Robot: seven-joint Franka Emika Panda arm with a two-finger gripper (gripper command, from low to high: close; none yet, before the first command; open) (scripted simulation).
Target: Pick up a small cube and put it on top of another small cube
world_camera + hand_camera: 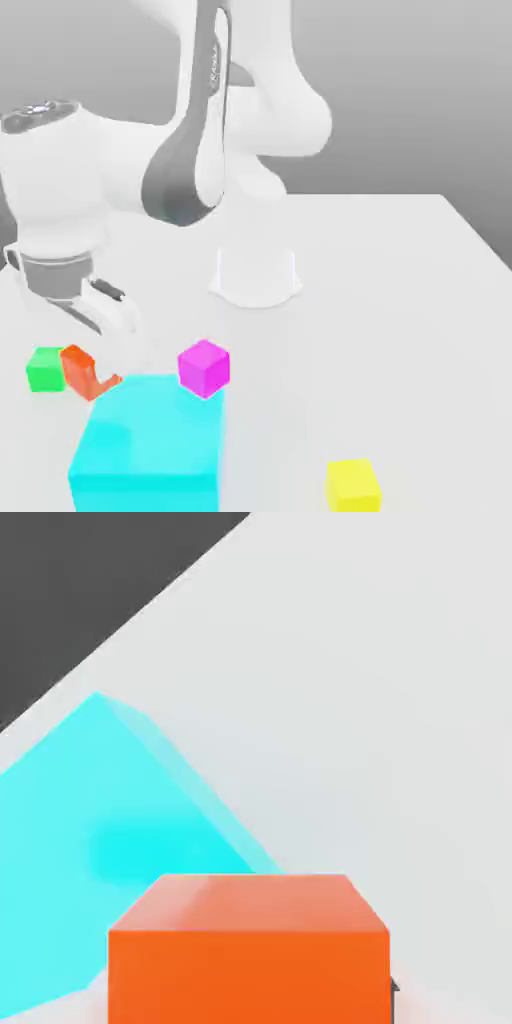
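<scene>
Exterior view: seeing the white gripper (110, 368) reaching down at the left of the frame, closing on the orange-red cube (82, 373) and gripping it with a pale finger covering part of one face. Finding that cube left of centre, in the lower half, tilting in its outline and showing flat, plain faces with straight edges. Seeing the green cube (46, 370) sitting just beside it, toward the exterior view's left, but not telling whether touching or slightly apart. Meeting the big cyan block (155, 430) at the lower left, spreading a broad, smooth, flat top and running off the bottom of the frame. Spotting the magenta cube (204, 368) near the block's far right corner, overlapping it in the picture and turning an edge forward. Noticing the yellow cube (353, 487) at the lower right, standing well apart on the smooth, pale table (400, 330). Seeing the glossy white arm (130, 165) bending across the upper left, with dark grey bands breaking up rounded casings.

Hand view: looking closely at the orange-red cube, showing a flat front face and a paler, faintly sheeny upper face, and overlapping a corner of the cyan block beyond.
</scene>
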